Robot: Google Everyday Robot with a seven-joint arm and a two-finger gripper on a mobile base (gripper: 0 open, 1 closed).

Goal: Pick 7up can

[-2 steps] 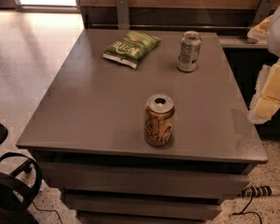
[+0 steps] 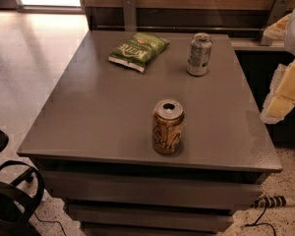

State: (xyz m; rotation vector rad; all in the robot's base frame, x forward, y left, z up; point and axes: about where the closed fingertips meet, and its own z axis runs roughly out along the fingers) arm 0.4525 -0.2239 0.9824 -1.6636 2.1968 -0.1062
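Can: the 7up can (image 2: 199,54) is standing upright on the far right part of the table (image 2: 88,112), near the back edge, with its long axis pointing straight up.
Gripper: the gripper (image 2: 284,93) is hanging at the right border of the view, outside the table's right edge and apart from everything on it.
Jaw state: it is fully opened; no can is showing in its hold.
Direction: from the gripper, the can is lying to the left and further back. I am judging that the reach is going inward over the right edge and toward the back.
Neighbours: the chip bag (image 2: 138,50) is lying left of the can, and the brown can (image 2: 167,127) is standing nearer the front. Both are well apart from it and not sitting in this path.
Room: bare table top is surrounding the can on all sides. The back and right edges are near, so I am expecting less room for going too far there.
Risk: a side touch is probably tipping such an upright can.
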